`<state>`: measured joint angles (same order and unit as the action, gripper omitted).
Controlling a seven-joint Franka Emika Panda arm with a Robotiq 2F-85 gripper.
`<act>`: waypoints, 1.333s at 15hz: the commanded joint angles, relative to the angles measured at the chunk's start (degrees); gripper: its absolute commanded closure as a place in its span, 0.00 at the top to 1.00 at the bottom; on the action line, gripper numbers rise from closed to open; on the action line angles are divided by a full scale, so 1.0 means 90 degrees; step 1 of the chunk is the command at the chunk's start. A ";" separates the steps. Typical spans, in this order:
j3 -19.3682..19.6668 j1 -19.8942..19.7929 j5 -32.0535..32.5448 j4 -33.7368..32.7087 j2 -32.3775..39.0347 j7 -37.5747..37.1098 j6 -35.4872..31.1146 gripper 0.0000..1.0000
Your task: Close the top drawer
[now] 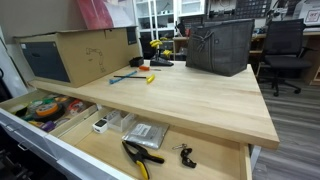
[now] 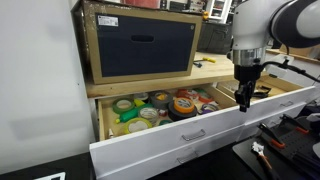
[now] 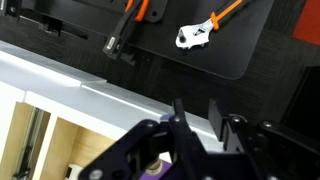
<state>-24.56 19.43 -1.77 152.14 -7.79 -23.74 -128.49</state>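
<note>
The top drawer [image 2: 190, 134] stands pulled open, with a whitish front and light-wood dividers full of red, green and yellow tape rolls. It also shows at the left edge of an exterior view [image 1: 45, 108]. My gripper [image 2: 245, 98] hangs fingers-down over the drawer's right end, just outside its front. In the wrist view my fingers [image 3: 195, 112] are nearly together with a narrow gap and hold nothing. The white drawer front [image 3: 80, 95] lies just below them. I cannot see the gripper in the exterior view that shows the pliers.
A wider open drawer [image 1: 150, 140] holds yellow-handled pliers [image 1: 140, 157]. A cardboard box [image 2: 140, 45] and a black bag [image 1: 220, 45] stand on the wooden benchtop [image 1: 190, 95]. A lower white drawer front [image 2: 205, 162] juts out. A black mat with tools [image 3: 190, 35] lies beside the drawers.
</note>
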 commanded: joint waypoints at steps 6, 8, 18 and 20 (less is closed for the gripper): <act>-0.0242 -0.0060 0.1461 0.0972 -0.0035 -0.2106 -0.1729 0.00; -0.0279 -0.0149 0.1983 0.0826 0.0255 -0.2777 -0.1722 0.00; 0.0320 -0.0117 0.3674 0.0701 0.1234 -0.4596 -0.1946 0.00; 0.0507 -0.0073 0.4061 0.0605 0.1420 -0.4800 -0.2058 0.00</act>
<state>-22.21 18.34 30.41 158.99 1.97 -63.48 -144.64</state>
